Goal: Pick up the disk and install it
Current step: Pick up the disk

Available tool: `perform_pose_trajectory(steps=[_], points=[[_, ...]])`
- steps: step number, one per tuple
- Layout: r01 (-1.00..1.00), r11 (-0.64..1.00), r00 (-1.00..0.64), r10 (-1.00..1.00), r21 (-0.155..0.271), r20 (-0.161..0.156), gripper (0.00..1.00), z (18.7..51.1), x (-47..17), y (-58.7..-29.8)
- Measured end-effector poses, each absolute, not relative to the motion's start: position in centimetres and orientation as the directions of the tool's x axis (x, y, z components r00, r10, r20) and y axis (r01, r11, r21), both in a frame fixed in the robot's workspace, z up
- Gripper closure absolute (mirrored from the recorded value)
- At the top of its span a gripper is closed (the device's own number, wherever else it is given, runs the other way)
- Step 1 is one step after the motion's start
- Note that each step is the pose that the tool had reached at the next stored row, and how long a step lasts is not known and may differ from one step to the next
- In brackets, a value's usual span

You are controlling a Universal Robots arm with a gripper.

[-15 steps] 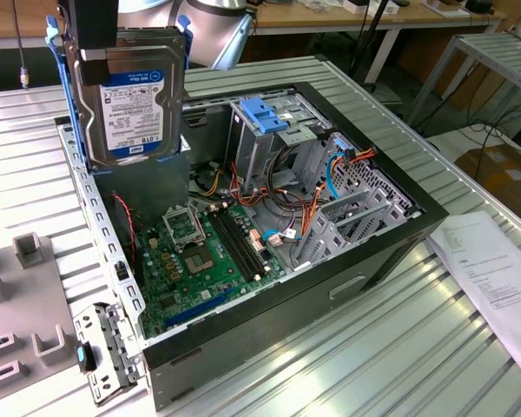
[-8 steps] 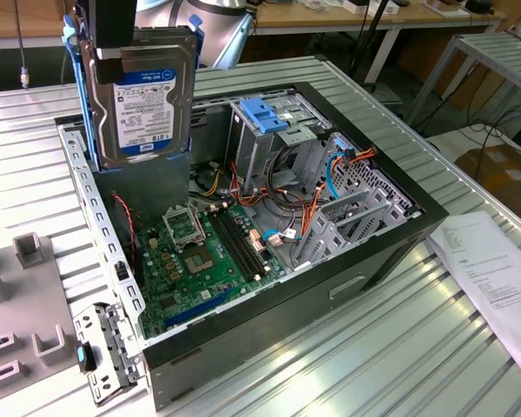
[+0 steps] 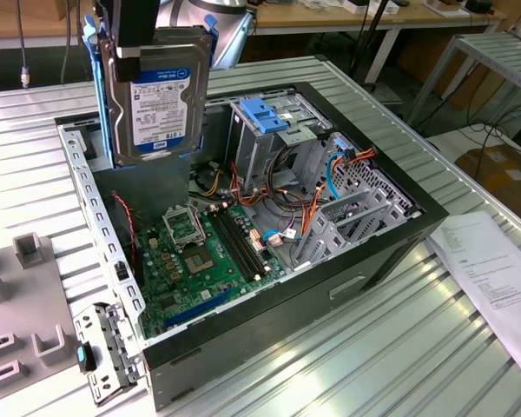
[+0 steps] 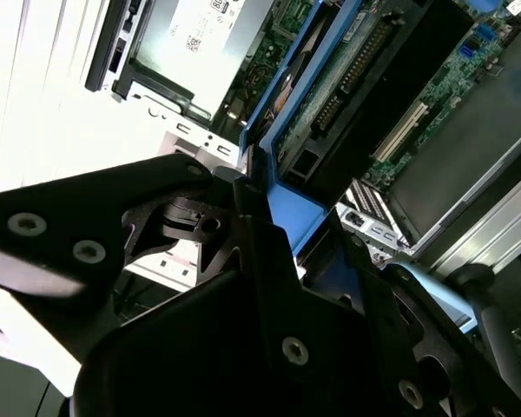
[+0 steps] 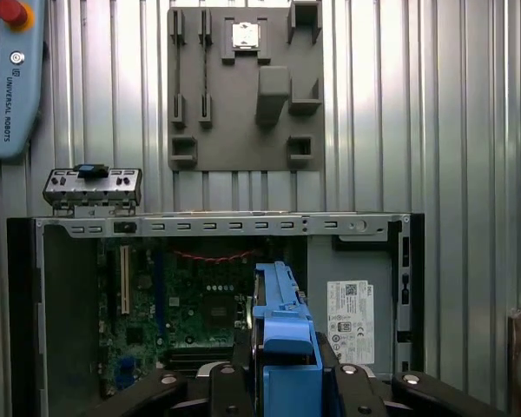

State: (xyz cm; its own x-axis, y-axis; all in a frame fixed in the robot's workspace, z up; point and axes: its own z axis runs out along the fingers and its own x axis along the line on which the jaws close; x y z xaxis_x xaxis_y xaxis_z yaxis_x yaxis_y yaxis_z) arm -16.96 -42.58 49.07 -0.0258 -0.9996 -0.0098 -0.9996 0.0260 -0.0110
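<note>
The disk (image 3: 159,97) hangs upright over the rear left part of the open computer case (image 3: 373,252), its pale label facing the exterior view and its blue carrier frame along both sides. My gripper (image 3: 139,39) is shut on its upper end. In the first wrist view I look down the disk's blue edge (image 5: 282,334) between my black fingers (image 5: 365,391), with the motherboard (image 5: 191,304) below. The second wrist view has the blue frame (image 4: 300,204) clamped in the gripper (image 4: 260,204) and the disk's circuit-board side (image 4: 347,82) beyond it.
A grey drive cage with a blue tab (image 3: 269,117) stands inside the case amid cables. A perforated bracket with a blue knob (image 3: 104,356) lies by the case's corner. A grey fixture plate (image 5: 243,87), a teach pendant (image 5: 9,78) and a paper sheet (image 3: 495,269) lie on the ribbed metal table.
</note>
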Motion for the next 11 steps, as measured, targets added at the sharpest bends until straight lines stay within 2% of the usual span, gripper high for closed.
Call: perform_pose_trajectory(steps=[11], points=[[-1.0,0.029,-0.029,-1.0,-0.011,-0.01,0.63,49.0,-13.5,-42.6]])
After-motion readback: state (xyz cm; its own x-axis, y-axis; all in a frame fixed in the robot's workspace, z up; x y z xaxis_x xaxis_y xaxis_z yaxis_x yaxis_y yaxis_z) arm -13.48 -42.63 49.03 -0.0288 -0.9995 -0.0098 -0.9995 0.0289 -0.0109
